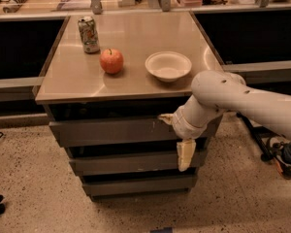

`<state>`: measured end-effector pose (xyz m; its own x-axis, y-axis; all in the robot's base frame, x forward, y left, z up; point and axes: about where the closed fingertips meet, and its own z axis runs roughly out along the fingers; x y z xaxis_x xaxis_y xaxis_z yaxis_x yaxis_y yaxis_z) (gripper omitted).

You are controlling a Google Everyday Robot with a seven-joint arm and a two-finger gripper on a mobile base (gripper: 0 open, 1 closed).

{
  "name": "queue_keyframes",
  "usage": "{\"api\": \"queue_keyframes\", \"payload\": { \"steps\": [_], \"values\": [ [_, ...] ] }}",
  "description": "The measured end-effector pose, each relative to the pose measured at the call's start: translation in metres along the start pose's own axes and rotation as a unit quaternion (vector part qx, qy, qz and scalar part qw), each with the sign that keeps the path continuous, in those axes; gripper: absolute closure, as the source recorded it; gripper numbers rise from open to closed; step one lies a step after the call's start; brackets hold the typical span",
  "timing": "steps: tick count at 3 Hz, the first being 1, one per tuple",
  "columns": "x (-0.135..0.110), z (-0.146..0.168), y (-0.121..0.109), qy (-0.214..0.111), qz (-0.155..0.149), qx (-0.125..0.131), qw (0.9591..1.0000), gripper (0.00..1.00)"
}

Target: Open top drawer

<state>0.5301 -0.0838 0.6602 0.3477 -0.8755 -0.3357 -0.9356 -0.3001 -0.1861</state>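
Note:
The top drawer (111, 130) is the widest grey metal front, just under the steel table top (72, 76). My gripper (173, 141) is at the right part of that front. It is open: one pale finger (165, 117) reaches left along the drawer's upper edge, and the other finger (185, 154) hangs down over the second drawer (121, 162). The white arm (242, 101) comes in from the right and hides the drawer's right end. A dark gap shows between the table top and the drawer front.
On the table top stand a drink can (88, 34), a red apple (111, 60) and a white bowl (168, 65). A third, lowest drawer (136, 184) sits near the speckled floor. Dark counters flank the table, and a wheeled base (281, 154) is at the right.

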Motion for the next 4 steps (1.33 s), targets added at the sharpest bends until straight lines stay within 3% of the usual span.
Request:
{"api": "queue_keyframes", "payload": {
  "steps": [2, 4],
  "values": [
    [-0.008, -0.015, 0.052, -0.011, 0.009, -0.036, 0.9992, 0.00],
    [0.001, -0.012, 0.045, 0.007, 0.020, -0.026, 0.9994, 0.00]
  ]
}}
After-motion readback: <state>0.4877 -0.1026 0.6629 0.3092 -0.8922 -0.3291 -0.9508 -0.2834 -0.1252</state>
